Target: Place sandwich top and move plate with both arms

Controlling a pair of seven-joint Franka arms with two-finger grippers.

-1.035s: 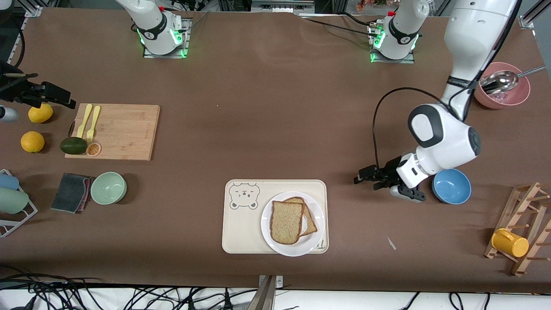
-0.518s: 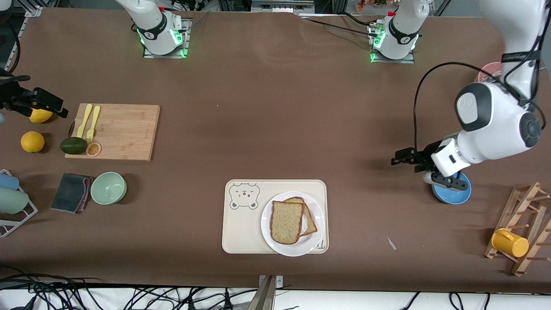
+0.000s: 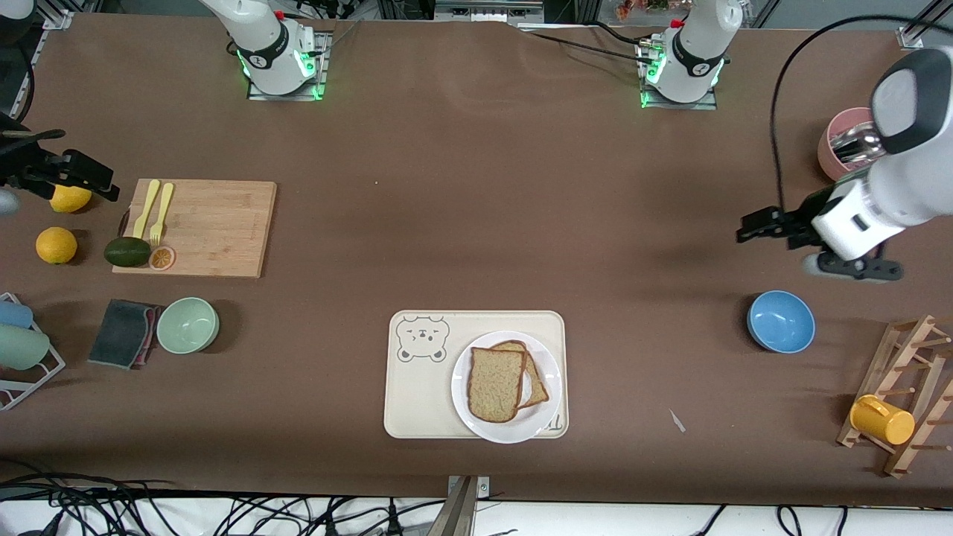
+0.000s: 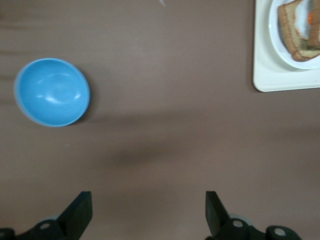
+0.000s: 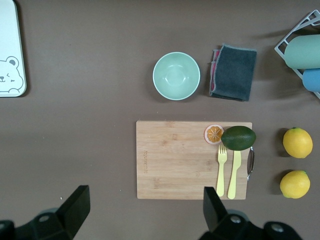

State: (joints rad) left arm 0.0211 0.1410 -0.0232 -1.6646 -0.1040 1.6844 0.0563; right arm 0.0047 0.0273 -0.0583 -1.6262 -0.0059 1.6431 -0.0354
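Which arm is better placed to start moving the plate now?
Likely left. The left gripper hangs open over bare table above the blue bowl, and its wrist view shows the plate. The right gripper sits at the table's end, over the lemon.

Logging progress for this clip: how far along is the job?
Done: sandwich top lies on the stack on the plate, itself on the bear tray. In hand: nothing; left gripper and right gripper are open, away. Left: possibly another plate move.

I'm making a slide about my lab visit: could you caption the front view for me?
Sandwich top laid over the egg slice on the plate; left gripper and right gripper both open, empty, far apart.
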